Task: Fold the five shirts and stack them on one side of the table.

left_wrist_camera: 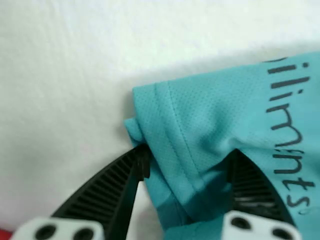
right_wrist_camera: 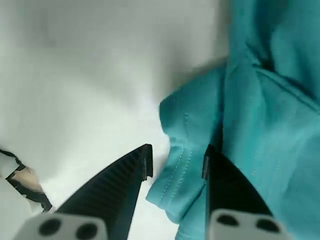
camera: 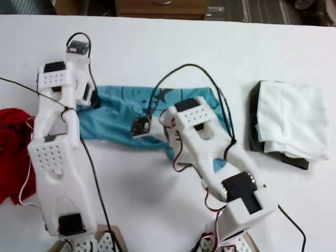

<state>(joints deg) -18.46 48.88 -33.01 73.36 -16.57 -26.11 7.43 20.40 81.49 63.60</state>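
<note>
So the teal shirt (camera: 121,113) is laid out as a long band across the middle of the table (camera: 157,42), and it's probably being lined up for a fold.

The left fingers (left_wrist_camera: 120,192) are held apart astride the hemmed corner at the shirt's left end. Cloth is bunched between them, but no pinch can be made out. The right fingers (right_wrist_camera: 117,187) are parted too, more narrowly, with a hemmed edge sitting in the gap. In the high view that arm is placed at the shirt's near edge, toward the middle of the band. Two grips along one side would let that side be lifted evenly, which is likely why they're placed that way.

For room, plenty of bare table is left on the far side, so a fold away from the arms looks easiest. To the right, a white shirt (camera: 291,118) is stacked on a dark shirt (camera: 254,123), near the teal shirt's right end but apart from it. A red shirt (camera: 13,142) is heaped at the left edge, just beside the left arm. Cables loop in the air above the teal cloth, so a snag should be watched for.
</note>
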